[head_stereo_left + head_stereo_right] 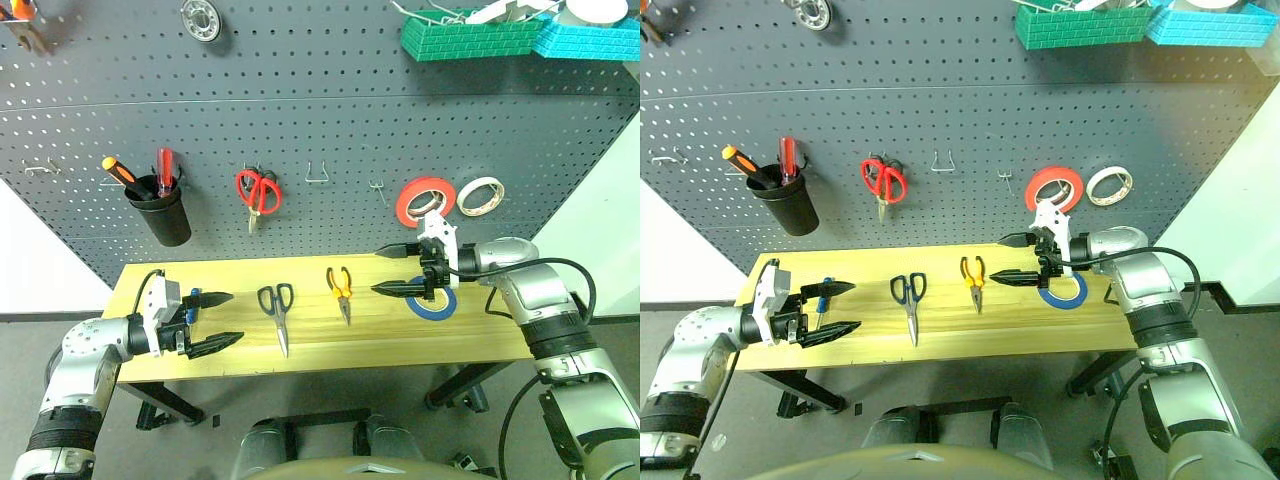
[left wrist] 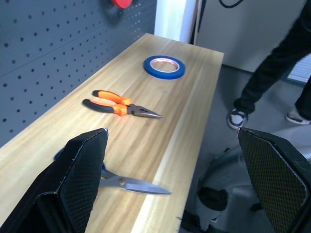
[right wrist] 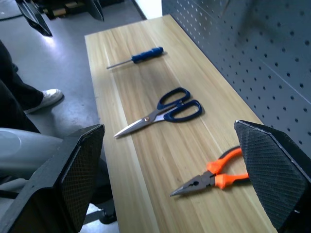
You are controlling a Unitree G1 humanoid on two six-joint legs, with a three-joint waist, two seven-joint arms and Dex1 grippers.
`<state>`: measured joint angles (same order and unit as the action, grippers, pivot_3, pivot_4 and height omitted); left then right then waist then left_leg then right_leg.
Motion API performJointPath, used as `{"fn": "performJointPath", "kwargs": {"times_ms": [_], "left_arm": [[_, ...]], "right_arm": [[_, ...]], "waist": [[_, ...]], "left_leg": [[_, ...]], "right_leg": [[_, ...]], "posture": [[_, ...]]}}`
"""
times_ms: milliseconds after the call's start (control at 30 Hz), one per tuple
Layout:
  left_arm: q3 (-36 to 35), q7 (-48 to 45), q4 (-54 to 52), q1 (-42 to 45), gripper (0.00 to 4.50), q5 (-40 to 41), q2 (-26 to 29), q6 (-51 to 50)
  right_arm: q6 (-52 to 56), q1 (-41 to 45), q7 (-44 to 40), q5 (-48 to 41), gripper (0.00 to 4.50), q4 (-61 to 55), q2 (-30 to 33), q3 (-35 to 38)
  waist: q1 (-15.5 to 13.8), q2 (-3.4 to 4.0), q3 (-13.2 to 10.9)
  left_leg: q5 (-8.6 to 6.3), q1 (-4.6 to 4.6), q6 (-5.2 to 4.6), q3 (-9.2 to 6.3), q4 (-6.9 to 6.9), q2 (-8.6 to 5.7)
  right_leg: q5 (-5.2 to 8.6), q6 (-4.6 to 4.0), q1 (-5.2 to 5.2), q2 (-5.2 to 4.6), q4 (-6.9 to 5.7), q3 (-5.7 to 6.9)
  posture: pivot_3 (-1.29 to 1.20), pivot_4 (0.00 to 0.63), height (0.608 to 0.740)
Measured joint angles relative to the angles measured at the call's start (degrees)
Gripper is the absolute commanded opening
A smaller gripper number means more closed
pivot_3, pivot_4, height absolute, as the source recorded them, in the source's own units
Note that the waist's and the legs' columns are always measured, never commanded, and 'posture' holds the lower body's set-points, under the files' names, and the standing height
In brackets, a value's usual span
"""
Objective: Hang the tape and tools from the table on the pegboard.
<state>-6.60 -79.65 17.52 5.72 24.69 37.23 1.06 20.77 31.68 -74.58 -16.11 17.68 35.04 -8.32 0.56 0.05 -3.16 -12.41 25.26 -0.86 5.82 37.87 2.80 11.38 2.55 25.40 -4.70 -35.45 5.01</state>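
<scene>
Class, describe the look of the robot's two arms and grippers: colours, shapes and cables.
Both arms have rounded silver-grey shells with black bands at the joints. Black cables loop along each arm. Each wrist carries a white block. The left gripper and right gripper each have two black, tapering, pointed fingers; up close their inner faces show a fine mesh texture.

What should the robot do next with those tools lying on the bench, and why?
Probably lower the right pincer onto the blue tape. That pincer is open and empty, hovering beside the roll, which lies flat on the table, while the pegboard has a free hook.
</scene>
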Motion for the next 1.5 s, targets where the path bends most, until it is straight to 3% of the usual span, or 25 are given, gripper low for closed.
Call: {"fn": "performJointPath", "kwargs": {"times_ms": [767, 967, 1000, 1067, 1133, 1500], "left_arm": [[1.17, 2.24, 0.33, 1.29, 4.46, -1.52, -1.24, 0.73], [-0.83, 5.96, -1.84, -0.88, 4.46, -0.18, -3.23, 0.52], [-1.13, 6.69, -2.33, -1.29, 4.46, -0.06, -3.65, 0.52], [-1.39, 7.66, -4.12, -2.49, 4.46, 0.42, -4.06, 0.54], [-1.35, 8.88, -4.19, -3.72, 4.46, 0.33, -5.0, 0.51], [-1.36, 10.9, -5.31, -3.17, 4.46, 1.09, -5.75, 0.41]], "right_arm": [[1.75, -0.46, 2.82, 1.66, 4.5, 0.03, -0.21, -0.17], [-0.37, -0.65, 8.66, 1.65, 4.5, 1.44, -3.69, 1.61], [-0.57, -0.97, 9.22, 1.64, 4.5, 1.46, -4.06, 1.98], [-1.25, -1.95, 9.85, 1.38, 4.5, 0.97, -4.62, 2.29], [-1.17, -3.61, 10.33, 1.37, 4.5, 0.99, -5.31, 2.27], [-1.01, -4.05, 10.06, 1.28, 4.5, 0.98, -5.31, 2.49]], "waist": [[0.12, 0.01, -0.01], [0.14, 0.03, -0.02], [0.05, 0.03, -0.02], [0.08, 0.06, -1.63], [0.02, 0.26, -1.8], [0.14, 0.39, -2.11]], "left_leg": [[0.0, 0.0, 0.0, 0.01, -0.06, 0.03], [0.0, 0.0, 0.0, 0.01, -0.14, 0.04], [0.0, 0.0, 0.0, 0.01, -0.15, 0.04], [-0.02, -0.22, 0.01, 0.01, -0.25, 0.26], [0.0, 0.12, -0.01, 0.2, -0.82, 0.33], [0.03, 0.0, -0.01, 0.34, -0.6, 0.25]], "right_leg": [[0.03, 0.06, 0.03, 0.0, 0.05, -0.01], [0.02, 0.04, 0.04, 0.0, 0.08, -0.01], [0.02, 0.03, 0.03, -0.01, 0.09, -0.01], [0.01, 0.03, -0.11, 0.09, 0.48, -0.02], [-0.09, -0.03, 0.04, -0.01, 1.08, 0.2], [-0.38, 0.06, 0.1, -0.05, 0.86, 0.15]], "posture": [[0.0, 0.0, 0.731], [0.0, 0.0, 0.731], [0.0, 0.105, 0.731], [0.0, 0.101, 0.731], [0.0, 0.097, 0.731], [0.0, 0.09, 0.731]]}}
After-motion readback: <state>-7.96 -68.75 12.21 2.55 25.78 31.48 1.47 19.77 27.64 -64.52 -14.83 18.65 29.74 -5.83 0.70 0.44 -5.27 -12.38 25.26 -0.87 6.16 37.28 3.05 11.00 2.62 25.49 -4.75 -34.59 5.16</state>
